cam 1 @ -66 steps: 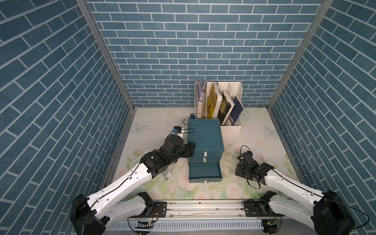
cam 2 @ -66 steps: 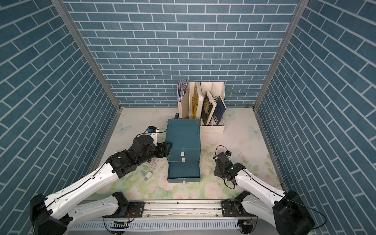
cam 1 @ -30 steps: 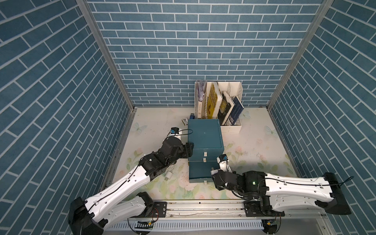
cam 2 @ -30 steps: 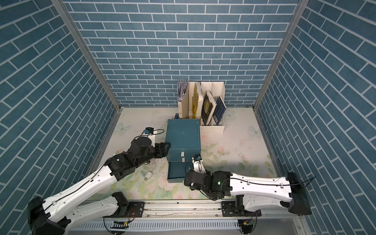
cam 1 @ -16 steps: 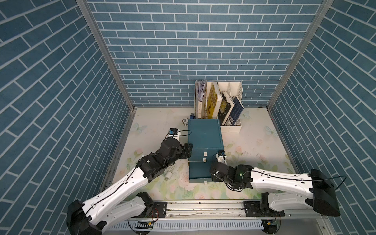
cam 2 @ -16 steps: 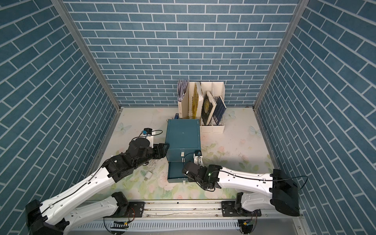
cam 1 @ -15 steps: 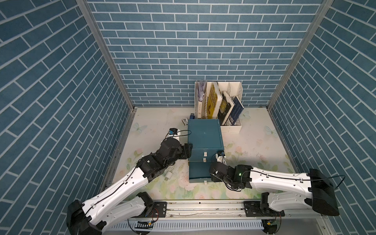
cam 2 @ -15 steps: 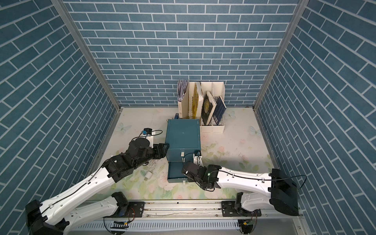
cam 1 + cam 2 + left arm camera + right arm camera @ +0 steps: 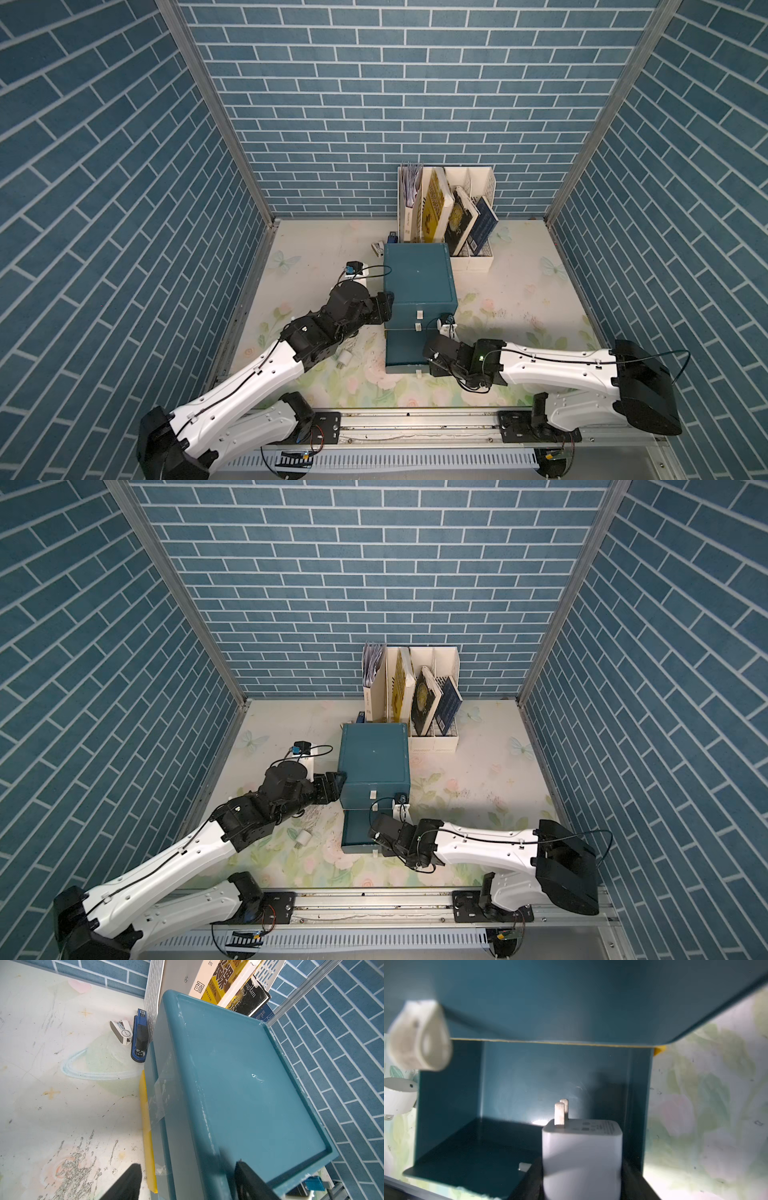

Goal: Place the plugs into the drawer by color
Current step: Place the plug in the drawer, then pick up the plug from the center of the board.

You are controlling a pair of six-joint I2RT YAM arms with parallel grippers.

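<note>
**A:** Your right gripper (image 9: 581,1184) is clamped on a white plug (image 9: 581,1153). It pinches the flat sides, prongs pointing away, right at the front of the open bottom drawer (image 9: 512,1084).

**B:** Nice spot. That plug looks light, hard and glossy, so I'd guess it slips easily. Stick to the flat faces, off the rounded corners and the metal prongs.

**A:** Another white plug (image 9: 344,356) lies on the flowery counter (image 9: 316,257) beside the drawer.

**B:** Farther back, your left gripper (image 9: 187,1167) has its jaws apart, straddling the smooth top edge of the teal box (image 9: 417,274).
</note>
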